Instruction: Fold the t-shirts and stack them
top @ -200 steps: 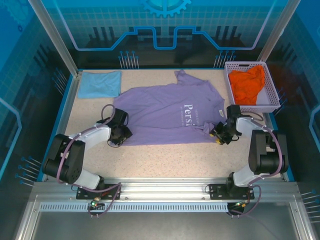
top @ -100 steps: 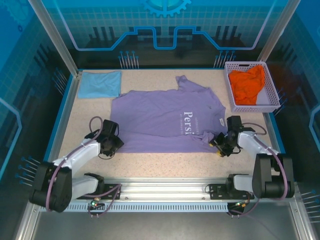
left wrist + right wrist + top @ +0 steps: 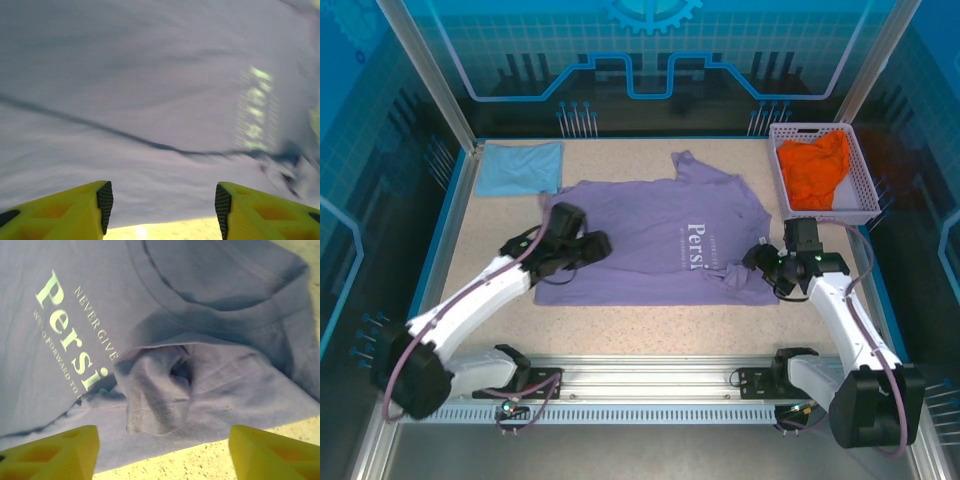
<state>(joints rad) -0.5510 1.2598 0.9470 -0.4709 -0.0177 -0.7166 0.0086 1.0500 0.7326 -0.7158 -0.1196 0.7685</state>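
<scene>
Presumably for smoothing, the left fingers (image 3: 102, 202) and right fingers (image 3: 65, 447) gape empty above the lavender t-shirt (image 3: 650, 225) (bunched near its collar).

purple tee (image 3: 650, 240) spread flat mid-table, right side bunched | blue tee (image 3: 521, 167) folded far-left | orange tee (image 3: 813, 170) crumpled in basket

The whole surface (image 3: 650, 320) is being viewed from above and behind the arm bases (image 3: 510, 368) by the top camera, facing downward. The lavender t-shirt (image 3: 640, 235) is being framed at close range by both wrist cameras, past yellow fingertips (image 3: 75, 210); its white lettering (image 3: 65, 335) is being shared with the top view.
</scene>
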